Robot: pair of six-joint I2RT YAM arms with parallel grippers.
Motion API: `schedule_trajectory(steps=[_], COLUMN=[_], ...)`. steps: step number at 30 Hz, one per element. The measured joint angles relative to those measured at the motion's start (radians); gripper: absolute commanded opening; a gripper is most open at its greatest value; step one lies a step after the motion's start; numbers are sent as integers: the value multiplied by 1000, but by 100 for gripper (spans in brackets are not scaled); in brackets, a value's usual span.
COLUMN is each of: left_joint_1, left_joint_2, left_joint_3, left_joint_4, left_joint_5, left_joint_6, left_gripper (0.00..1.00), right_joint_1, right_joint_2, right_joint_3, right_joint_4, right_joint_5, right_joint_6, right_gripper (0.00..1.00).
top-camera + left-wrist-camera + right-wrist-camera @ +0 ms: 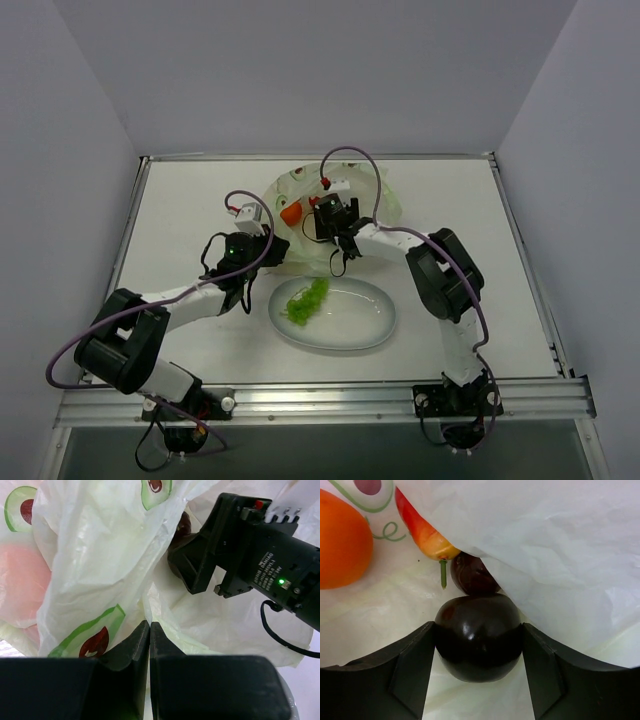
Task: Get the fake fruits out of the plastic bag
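Table (180, 230): one, white; it carries the bag and the plate.
Plastic bag (378, 198): one, pale and crinkled, printed with avocado marks. It lies at the far middle of the table, just beyond the plate. I see both tools at it.
White oval plate (385, 322): one, at the near middle of the table. I cannot tell whether its far rim touches the bag.
Fruit count: I count five pieces in view, one outside the bag and four inside.
Green grape bunch (307, 300): one, outside the bag, lying on the left half of the plate.
Maroon balls: two, both inside the bag, only the second partly under a fold of film. The gripped maroon ball (478, 642) is closer to the right wrist camera, and the second maroon ball (472, 575) touches its far side.
Round orange (342, 540): one, inside the bag, left of the balls and apart from them.
Orange-red oval (425, 532): one, inside the bag, between the orange and the second ball, partly under film.
Left tool (149, 630): fingers pressed together, with a fold of bag film pinched between them at the bag's left side.
Right tool (478, 630): inside the bag mouth, one finger touching each side of the gripped maroon ball, clamped on it.
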Motion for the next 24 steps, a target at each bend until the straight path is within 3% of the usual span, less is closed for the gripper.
schedule_trajectory(steps=[15, 24], left_joint_1=[0, 0], left_joint_2=[0, -7], left_joint_3=[0, 0], left_joint_4=[-2, -8], left_joint_5=[0, 0], left_joint_6=[0, 0], left_gripper=[2, 2], right_joint_1=[62, 161], right_joint_2=[-473, -740], right_joint_3=[-273, -444], right_joint_4=[98, -42], right_joint_5=[-182, -352], right_joint_6=[42, 32], right_gripper=[25, 27])
